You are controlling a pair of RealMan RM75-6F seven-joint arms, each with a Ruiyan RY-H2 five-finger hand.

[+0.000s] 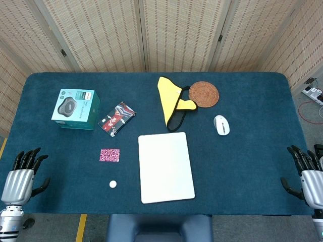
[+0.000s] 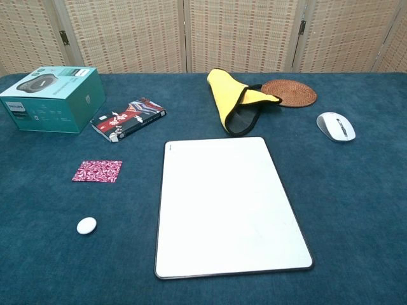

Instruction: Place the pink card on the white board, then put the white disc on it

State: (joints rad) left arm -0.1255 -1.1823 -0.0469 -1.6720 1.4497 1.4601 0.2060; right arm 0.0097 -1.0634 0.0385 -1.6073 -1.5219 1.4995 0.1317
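The pink patterned card point(image 1: 110, 155) point(image 2: 97, 171) lies flat on the blue table, left of the white board point(image 1: 166, 167) point(image 2: 226, 206). The small white disc point(image 1: 113, 184) point(image 2: 86, 225) sits nearer the front edge, below the card. The board is bare. My left hand point(image 1: 21, 177) hovers at the table's front left corner, fingers apart and holding nothing. At the front right edge, my right hand point(image 1: 307, 172) is likewise open and empty. Neither hand shows in the chest view.
A teal box point(image 1: 76, 109) stands at the back left, with a dark patterned packet point(image 1: 116, 119) beside it. A yellow cloth point(image 1: 172, 102), a woven coaster point(image 1: 204, 94) and a white mouse point(image 1: 221, 125) lie behind and right of the board.
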